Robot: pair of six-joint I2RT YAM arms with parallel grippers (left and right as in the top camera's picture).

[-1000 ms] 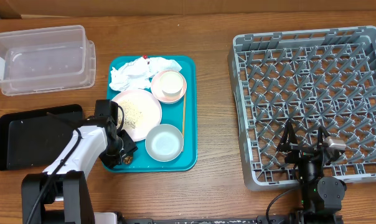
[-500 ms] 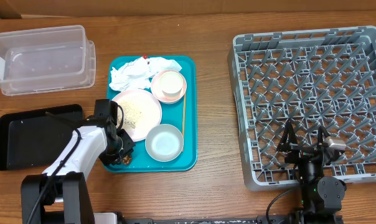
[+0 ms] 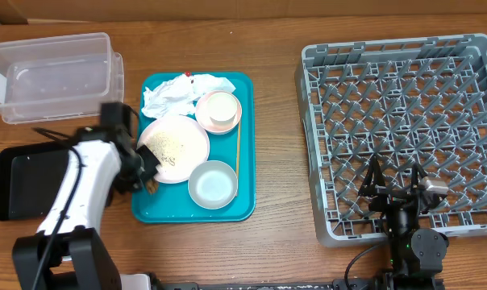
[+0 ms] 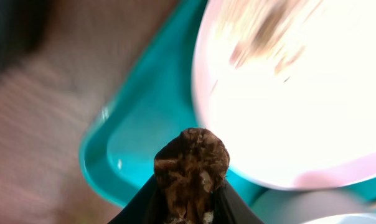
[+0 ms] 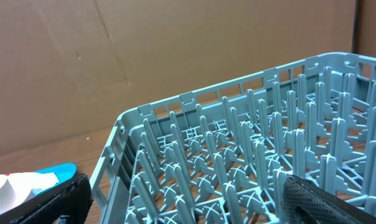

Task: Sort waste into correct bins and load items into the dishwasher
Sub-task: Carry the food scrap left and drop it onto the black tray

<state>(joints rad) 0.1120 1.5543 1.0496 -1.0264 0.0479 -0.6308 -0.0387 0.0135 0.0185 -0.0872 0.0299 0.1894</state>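
Note:
My left gripper is shut on the brown lump and holds it above the teal tray's left edge, beside the pale pink plate, which carries rice-like crumbs. The crumpled napkin and the red-and-white wrapper lie at the tray's back. A white cup sits in the smaller pink dish. The pale bowl is at the tray's front. My right gripper is open and empty over the grey rack's front edge, also shown in the right wrist view.
The clear tub stands at the back left and the black tray at the front left, just left of my left arm. The teal tray holds a thin wooden stick.
My left gripper has lifted the brown lump from the tray's front-left corner and moved back and left. The right arm has not moved.

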